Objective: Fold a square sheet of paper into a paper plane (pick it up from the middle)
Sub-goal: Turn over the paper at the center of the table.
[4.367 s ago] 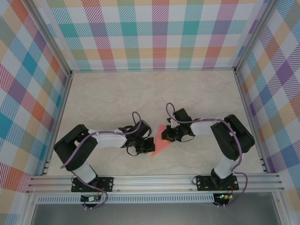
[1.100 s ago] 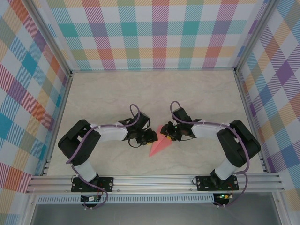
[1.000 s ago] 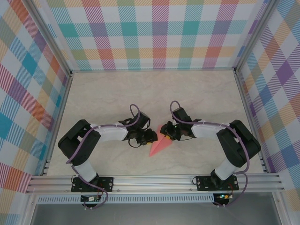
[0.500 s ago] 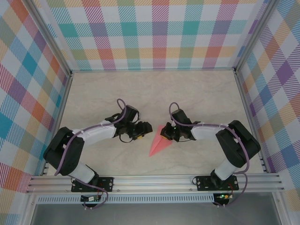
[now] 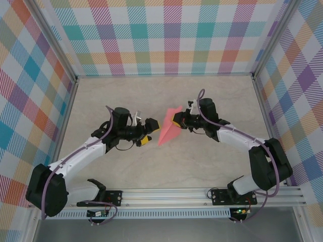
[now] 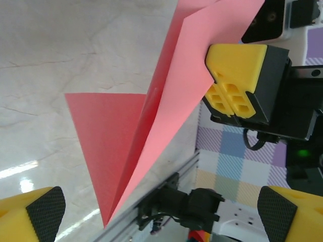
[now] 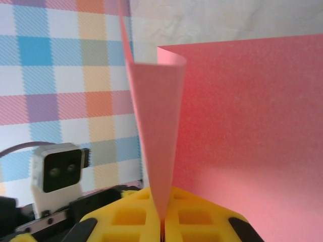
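Note:
The square sheet of paper is folded into a narrow salmon-pink paper plane (image 5: 167,129), hanging above the table with its sharp tip toward the near left. My right gripper (image 5: 176,120) is shut on its centre crease near the blunt end. In the right wrist view the yellow pads (image 7: 202,219) pinch the fold and a wing (image 7: 252,126) spreads to the right. My left gripper (image 5: 150,132) stands open just left of the plane and does not touch it. In the left wrist view the plane (image 6: 151,126) and the right gripper's fingers (image 6: 234,80) lie ahead of the wide-apart left fingertips (image 6: 45,207).
The marbled tabletop (image 5: 166,96) is boxed in by plaid walls (image 5: 166,35) on three sides. An aluminium rail (image 5: 166,194) runs along the near edge by the arm bases. The left wrist camera (image 7: 58,171) faces the right gripper.
The left gripper let go of the plane, opened wide and drew back to the left. The right gripper closed on the plane and lifted it off the table, away from the rail.

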Motion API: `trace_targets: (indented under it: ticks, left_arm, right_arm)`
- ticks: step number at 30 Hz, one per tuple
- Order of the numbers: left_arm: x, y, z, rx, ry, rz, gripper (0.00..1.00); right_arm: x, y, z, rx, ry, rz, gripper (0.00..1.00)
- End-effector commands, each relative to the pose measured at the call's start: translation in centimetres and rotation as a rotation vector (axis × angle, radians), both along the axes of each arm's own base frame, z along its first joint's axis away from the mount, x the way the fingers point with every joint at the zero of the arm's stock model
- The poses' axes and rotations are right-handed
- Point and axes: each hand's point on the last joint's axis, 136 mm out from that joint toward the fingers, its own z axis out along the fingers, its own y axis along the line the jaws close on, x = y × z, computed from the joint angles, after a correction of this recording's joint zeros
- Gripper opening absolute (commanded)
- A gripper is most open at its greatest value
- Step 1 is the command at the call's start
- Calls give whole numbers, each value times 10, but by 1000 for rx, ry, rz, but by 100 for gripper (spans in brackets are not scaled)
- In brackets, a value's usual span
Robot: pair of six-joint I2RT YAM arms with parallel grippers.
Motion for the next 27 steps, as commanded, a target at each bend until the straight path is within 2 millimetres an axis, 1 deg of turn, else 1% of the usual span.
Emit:
trace_targets:
  ticks: [1, 6, 9, 12, 15, 17, 19, 21, 24, 27]
  left_arm:
    - [-6, -10, 3, -107, 76, -14, 100]
    - [-7, -19, 2, -138, 111, -26, 100]
    - [-5, -23, 4, -171, 126, -27, 100]
    - [0, -25, 11, -205, 101, -9, 97]
    - [6, -25, 23, -231, 49, 2, 86]
    - [9, -25, 28, -243, 27, 13, 75]
    - [11, -25, 32, -256, 12, 21, 67]
    - [13, -24, 32, -260, 10, 34, 58]
    - [13, -23, 31, -255, 7, 45, 51]
    - [12, -22, 32, -255, -2, 41, 41]
  right_arm:
    - [0, 13, 45, 135, -42, 70, 8]
    - [4, 19, 57, 194, -23, 84, 8]
    - [7, 22, 57, 211, -6, 87, 8]
    - [6, 23, 50, 206, 16, 91, 8]
    - [1, 22, 41, 198, 41, 103, 9]
    - [-2, 21, 34, 191, 60, 108, 9]
    - [-4, 20, 29, 187, 72, 112, 9]
    - [-6, 20, 26, 185, 82, 114, 9]
    - [-8, 20, 22, 183, 93, 117, 10]
    - [-9, 20, 20, 180, 98, 121, 11]
